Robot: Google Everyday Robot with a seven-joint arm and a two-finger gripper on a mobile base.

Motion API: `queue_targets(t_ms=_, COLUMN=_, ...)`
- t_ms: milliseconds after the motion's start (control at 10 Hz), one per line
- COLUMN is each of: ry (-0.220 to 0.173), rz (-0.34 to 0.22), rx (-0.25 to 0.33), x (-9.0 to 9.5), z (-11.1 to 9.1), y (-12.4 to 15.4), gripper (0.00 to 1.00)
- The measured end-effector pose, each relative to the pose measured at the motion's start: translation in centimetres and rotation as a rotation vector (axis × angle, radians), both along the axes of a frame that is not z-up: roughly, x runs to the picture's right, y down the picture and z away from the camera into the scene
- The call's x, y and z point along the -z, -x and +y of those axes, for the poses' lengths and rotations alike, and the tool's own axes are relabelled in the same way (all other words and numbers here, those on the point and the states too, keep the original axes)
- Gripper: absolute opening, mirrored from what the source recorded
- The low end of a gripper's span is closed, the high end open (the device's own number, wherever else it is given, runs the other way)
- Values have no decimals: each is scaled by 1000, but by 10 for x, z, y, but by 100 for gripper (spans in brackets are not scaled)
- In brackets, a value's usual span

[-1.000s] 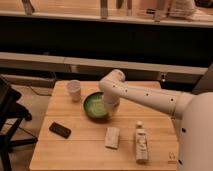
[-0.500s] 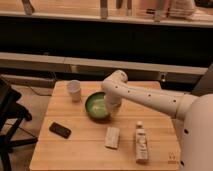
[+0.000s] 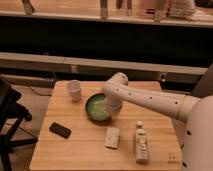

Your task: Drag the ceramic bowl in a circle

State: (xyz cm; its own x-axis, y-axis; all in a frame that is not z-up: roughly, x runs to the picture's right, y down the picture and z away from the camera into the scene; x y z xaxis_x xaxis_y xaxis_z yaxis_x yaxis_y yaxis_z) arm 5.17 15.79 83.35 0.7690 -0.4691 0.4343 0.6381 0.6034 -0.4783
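The ceramic bowl [image 3: 97, 108] is round, shallow and green with a pale inside. It sits on the wooden table [image 3: 75, 150], a little left of the middle. My white arm reaches in from the right, and the gripper [image 3: 113, 106] is down at the bowl's right rim, hidden behind the wrist. A small white cup [image 3: 74, 90] stands upright to the bowl's upper left, apart from it.
A dark flat phone-like object [image 3: 60, 130] lies at the front left. A pale rectangular packet [image 3: 112, 137] lies in front of the bowl. A small bottle [image 3: 141, 142] lies on its side at the front right. A dark chair [image 3: 10, 115] stands left of the table.
The bowl and the arm's end have shifted slightly to the right and toward the front of the table. The other things have not moved.
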Motion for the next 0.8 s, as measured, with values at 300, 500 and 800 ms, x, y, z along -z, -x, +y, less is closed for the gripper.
queue_targets(t_ms=300, ry=3, rz=-19, rx=38, x=-1, z=-4, y=27, gripper=1)
queue_targets(t_ms=500, ry=3, rz=-20, rx=43, x=1, z=-2, y=28, gripper=1)
queue_targets(t_ms=800, ry=-2, rz=-21, rx=38, x=-1, z=-7, y=23, gripper=1)
